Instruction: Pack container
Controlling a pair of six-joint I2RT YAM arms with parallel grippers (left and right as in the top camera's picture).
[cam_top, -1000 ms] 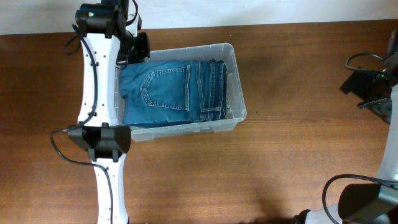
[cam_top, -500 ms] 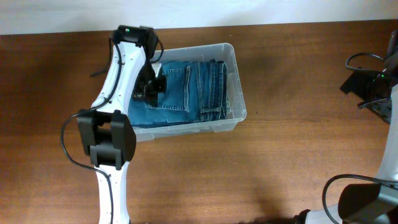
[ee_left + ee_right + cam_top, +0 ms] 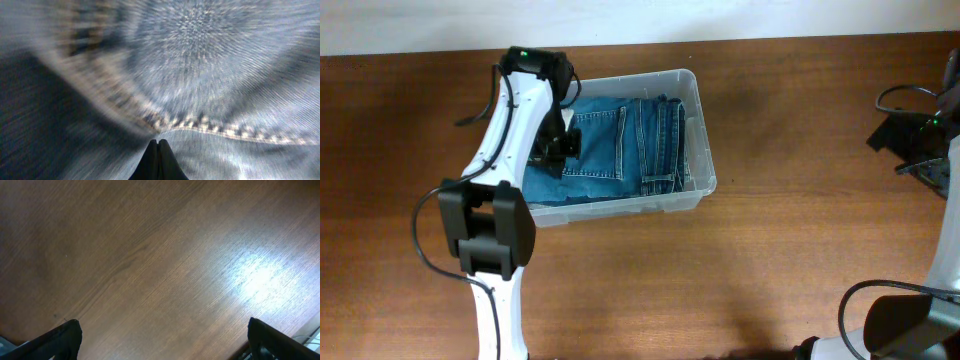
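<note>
From overhead, the container (image 3: 706, 160) sits on the counter (image 3: 800, 250) left of centre, near the far edge; it is a clear thin-walled bin, so I judge it light and a little flexible, with slick sides. The rolled rim looks like the surest place to take hold. Folded jeans (image 3: 630, 150) fill it; they should be soft and limp, with some weight, and best gathered at a thick seam or the folded edge. The left claw (image 3: 563, 150) is down inside the bin at its left side, over the denim. The counter is dark brown wood grain, flat and smooth, with plenty of bare room to the right and front; a pale wall (image 3: 720, 20) runs along the back.

Left wrist view: blurred denim and a stitched seam fill the frame; the claw's tips are pressed together with nothing seen between them, at the cloth or just above it – which, I cannot tell.

Right wrist view: the right claw (image 3: 165, 342) is spread wide and holds nothing; only glossy bare wood lies beneath it, well apart from the bin.
</note>
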